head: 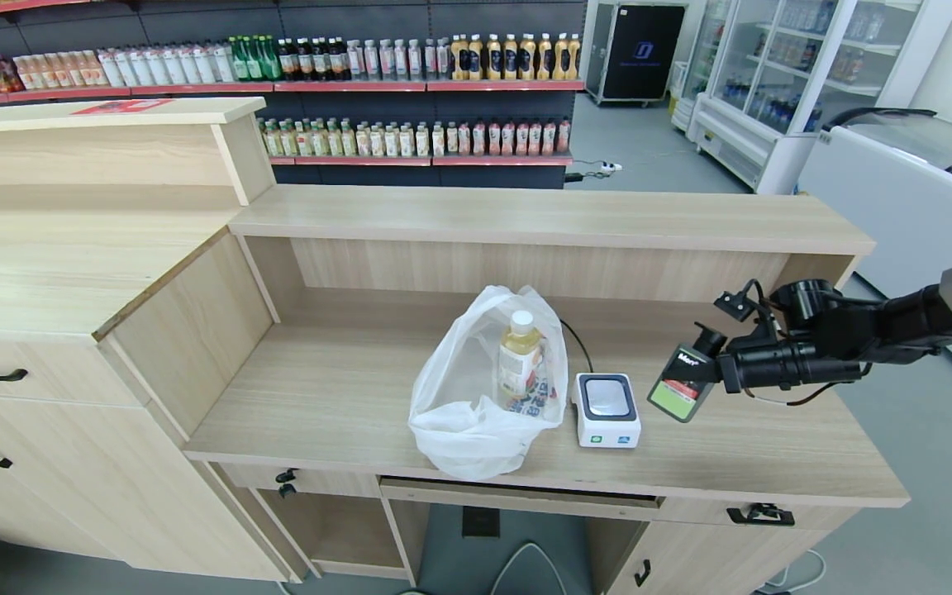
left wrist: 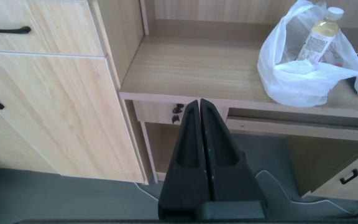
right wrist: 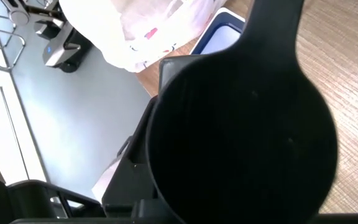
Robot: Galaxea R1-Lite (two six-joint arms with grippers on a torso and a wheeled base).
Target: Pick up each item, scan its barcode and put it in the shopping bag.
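A white plastic shopping bag (head: 476, 405) stands open on the lower counter, with a yellow drink bottle (head: 519, 351) upright inside it. Just to its right lies the white barcode scanner (head: 606, 407), window facing up. My right gripper (head: 706, 364) is shut on a dark package (head: 681, 385) with a red and green label, held tilted above the counter a little right of the scanner. The package's dark round end (right wrist: 241, 124) blocks most of the right wrist view. My left gripper (left wrist: 200, 107) is shut with nothing in it, high in front of the counter's left part.
A raised wooden ledge (head: 550, 216) runs behind the lower counter (head: 335, 388), and a taller cabinet (head: 71, 248) stands to the left. Drawers with black handles (head: 761, 516) sit under the counter edge. A cable (head: 577, 343) runs back from the scanner.
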